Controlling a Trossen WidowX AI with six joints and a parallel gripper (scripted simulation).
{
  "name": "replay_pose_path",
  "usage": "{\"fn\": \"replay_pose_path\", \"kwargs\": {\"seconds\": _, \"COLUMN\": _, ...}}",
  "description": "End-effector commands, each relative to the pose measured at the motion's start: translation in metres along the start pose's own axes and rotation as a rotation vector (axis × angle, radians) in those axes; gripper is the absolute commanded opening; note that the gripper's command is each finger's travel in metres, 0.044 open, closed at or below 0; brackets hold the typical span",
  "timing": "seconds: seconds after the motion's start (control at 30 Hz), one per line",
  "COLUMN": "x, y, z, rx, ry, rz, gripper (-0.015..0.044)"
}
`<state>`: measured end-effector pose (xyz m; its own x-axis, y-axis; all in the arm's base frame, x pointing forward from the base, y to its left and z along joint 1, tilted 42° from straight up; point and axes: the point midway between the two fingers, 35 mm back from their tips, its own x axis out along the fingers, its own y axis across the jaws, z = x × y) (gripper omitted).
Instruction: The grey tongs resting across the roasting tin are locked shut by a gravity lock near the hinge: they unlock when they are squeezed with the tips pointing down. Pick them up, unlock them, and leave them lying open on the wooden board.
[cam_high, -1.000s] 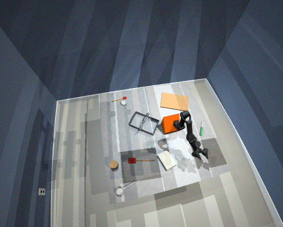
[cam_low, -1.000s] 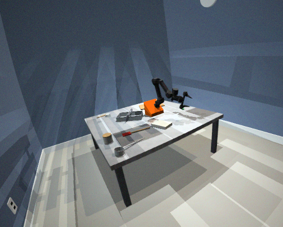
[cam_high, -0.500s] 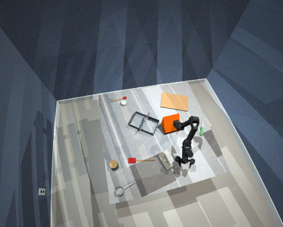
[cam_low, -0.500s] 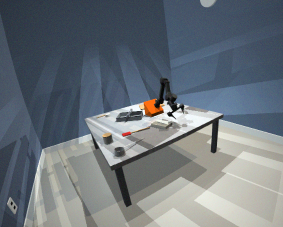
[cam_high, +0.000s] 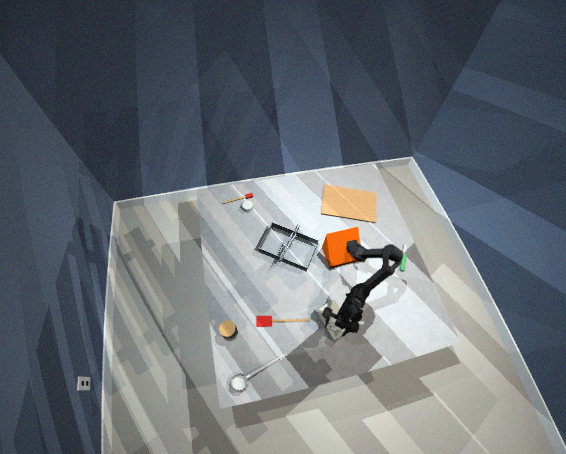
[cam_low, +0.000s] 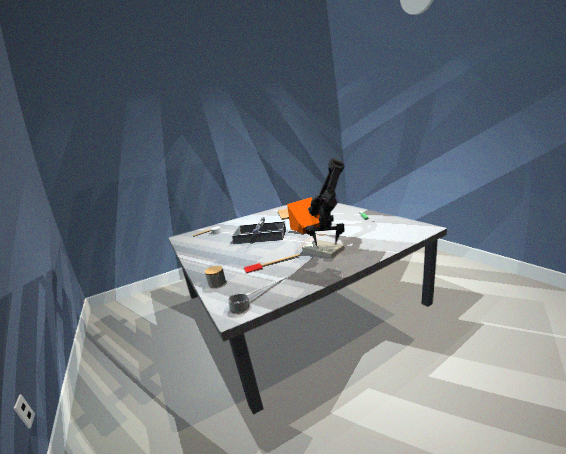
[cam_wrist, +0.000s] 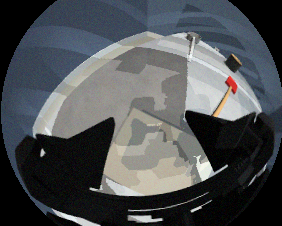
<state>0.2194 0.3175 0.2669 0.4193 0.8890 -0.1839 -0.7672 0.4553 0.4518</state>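
Observation:
The grey tongs (cam_high: 287, 244) (cam_low: 255, 230) lie across the dark roasting tin (cam_high: 311, 255) (cam_low: 272, 236), with their ends past its walls. They look narrow and closed; the lock near the hinge is too small to make out. The tan wooden board (cam_high: 348, 203) (cam_low: 283, 214) lies flat at the back of the table, partly hidden behind the orange block in the exterior view. My gripper (cam_high: 332, 323) (cam_low: 326, 244) (cam_wrist: 151, 117) is open and empty. It points down over a pale slab, away from the tongs. The tongs are not in the wrist view.
The pale slab (cam_high: 321, 314) (cam_low: 322, 250) (cam_wrist: 145, 160) lies beneath my fingers. The orange block (cam_high: 340, 245) (cam_low: 301, 215) stands by my arm's base, between tin and board. A red-headed spatula (cam_high: 264, 321) (cam_low: 253, 268) (cam_wrist: 231, 84), a wood-topped can (cam_high: 228, 328) (cam_low: 215, 276) and a ladle-like pan (cam_high: 238, 382) (cam_low: 239, 303) lie left.

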Motion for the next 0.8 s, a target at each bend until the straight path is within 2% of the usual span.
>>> {"fn": "replay_pose_path", "kwargs": {"seconds": 0.0, "x": 0.004, "y": -0.049, "z": 0.009, "rx": -0.1, "ry": 0.038, "rz": -0.123, "gripper": 0.044}}
{"fn": "replay_pose_path", "kwargs": {"seconds": 0.17, "x": 0.001, "y": -0.117, "z": 0.008, "rx": -0.194, "ry": 0.127, "rz": -0.284, "gripper": 0.044}}
{"fn": "replay_pose_path", "kwargs": {"seconds": 0.4, "x": -0.023, "y": -0.229, "z": -0.018, "rx": -0.295, "ry": 0.404, "rz": -0.435, "gripper": 0.044}}
{"fn": "replay_pose_path", "kwargs": {"seconds": 0.57, "x": -0.064, "y": -0.307, "z": -0.047, "rx": -0.302, "ry": 0.618, "rz": -0.452, "gripper": 0.044}}
{"fn": "replay_pose_path", "kwargs": {"seconds": 0.77, "x": -0.131, "y": -0.378, "z": -0.091, "rx": -0.232, "ry": 0.797, "rz": -0.388, "gripper": 0.044}}
